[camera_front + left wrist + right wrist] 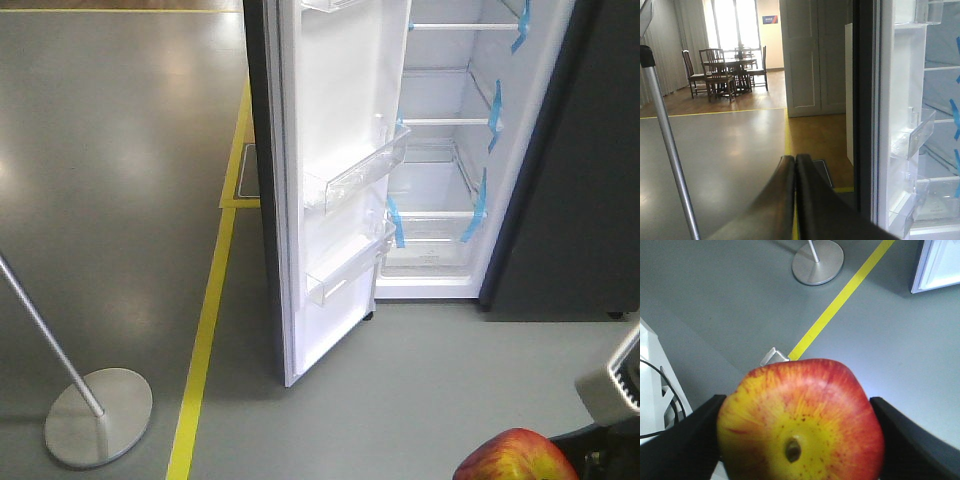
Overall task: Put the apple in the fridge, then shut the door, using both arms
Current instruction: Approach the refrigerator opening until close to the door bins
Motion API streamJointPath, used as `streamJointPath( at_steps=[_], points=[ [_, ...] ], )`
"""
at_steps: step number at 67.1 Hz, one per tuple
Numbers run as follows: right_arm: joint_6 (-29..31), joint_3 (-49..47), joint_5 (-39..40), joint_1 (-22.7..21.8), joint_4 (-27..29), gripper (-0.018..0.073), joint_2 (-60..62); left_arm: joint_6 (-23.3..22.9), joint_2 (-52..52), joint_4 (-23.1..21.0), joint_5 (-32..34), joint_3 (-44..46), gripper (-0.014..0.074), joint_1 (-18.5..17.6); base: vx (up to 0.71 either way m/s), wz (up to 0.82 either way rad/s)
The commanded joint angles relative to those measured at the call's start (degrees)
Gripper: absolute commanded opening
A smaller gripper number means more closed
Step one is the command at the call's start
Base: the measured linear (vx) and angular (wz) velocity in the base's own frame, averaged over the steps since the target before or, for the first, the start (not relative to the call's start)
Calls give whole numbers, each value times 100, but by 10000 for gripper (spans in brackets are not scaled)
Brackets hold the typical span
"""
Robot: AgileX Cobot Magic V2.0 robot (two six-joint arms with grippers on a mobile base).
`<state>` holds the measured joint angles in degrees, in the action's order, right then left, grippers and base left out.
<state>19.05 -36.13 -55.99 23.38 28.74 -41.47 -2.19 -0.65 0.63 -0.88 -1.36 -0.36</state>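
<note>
**Right claw (800,442) clamped on the apple (801,415), short of the open fridge (435,95); left claw (795,162) fingers together, holding nothing.**

The right claw grips the apple by two opposite sides only, so the smooth, round skin may roll or slip out during a fast reach. The apple sits low and well apart from the fridge. The path must rise past the door (330,220), its bins (355,170) and the shelf edges, and a clip there could knock the apple loose. The left claw hangs between the door's outer edge and the stand pole (665,135), which a wide closing swing could strike.

Grey floor (100,150) (yellow line (204,340)), bright windows (732,20).
</note>
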Motion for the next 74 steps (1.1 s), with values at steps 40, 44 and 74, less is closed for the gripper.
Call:
streamJointPath(
  at_steps=[40, 44, 74],
  points=[
    [38, -161, 245, 4, 179, 412, 9, -26, -84, -63, 409, 94, -6, -17, 11, 2],
    [38, -161, 245, 4, 179, 412, 9, -26, -84, -63, 409, 94, -6, -17, 11, 0],
    [38, -161, 245, 4, 179, 412, 9, -26, -84, -63, 409, 94, -6, -17, 12, -1]
  ],
)
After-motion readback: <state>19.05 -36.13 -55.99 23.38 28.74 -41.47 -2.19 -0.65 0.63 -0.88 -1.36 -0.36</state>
